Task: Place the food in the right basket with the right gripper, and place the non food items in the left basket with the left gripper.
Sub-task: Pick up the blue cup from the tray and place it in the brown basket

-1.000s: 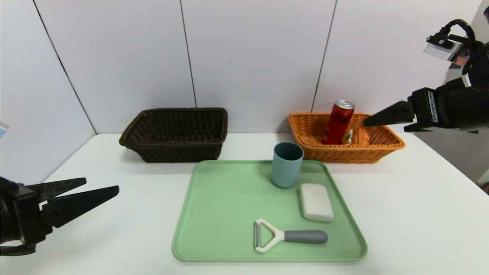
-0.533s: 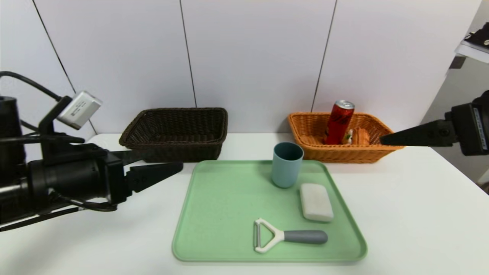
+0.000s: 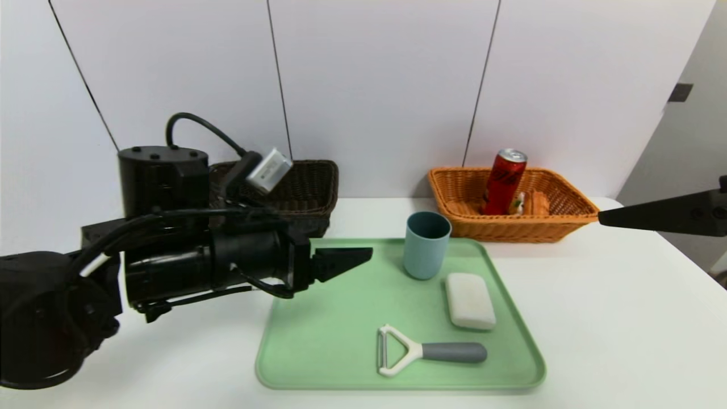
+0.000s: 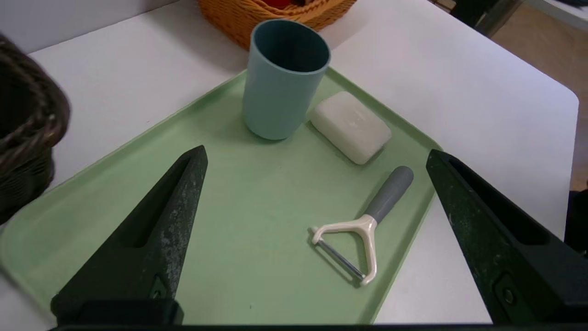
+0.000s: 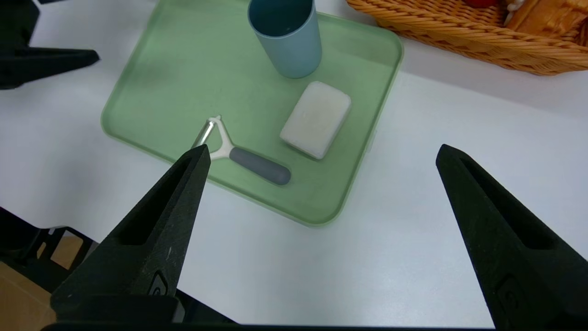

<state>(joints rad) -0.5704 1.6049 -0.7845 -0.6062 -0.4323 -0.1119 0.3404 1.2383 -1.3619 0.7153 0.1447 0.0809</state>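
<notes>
The red soda can [image 3: 504, 182] leans upright in the orange-tan right basket [image 3: 511, 230], with the cake wedge [image 3: 518, 203] beside it. On the green tray [image 3: 318, 318] stand the blue-grey cup [image 3: 426, 245] [image 4: 285, 78], the white bar [image 3: 469, 300] [image 4: 351, 126] and the peeler [image 3: 420, 352] [image 4: 363, 225]. My left gripper [image 3: 366, 254] [image 4: 317, 153] hovers open and empty over the tray's back left part, pointing toward the cup. At the right edge of the table my right gripper [image 3: 603, 217] [image 5: 322, 149] stands open and empty, right of the orange basket.
The dark brown left basket [image 3: 309, 187] sits at the back left, partly hidden behind my left arm. A white wall runs close behind both baskets. Bare white tabletop [image 3: 613, 318] lies right of the tray and in front of it.
My left arm has swung in from the left edge to over the tray's left side. My right gripper has pulled back to the right, away from the orange basket.
</notes>
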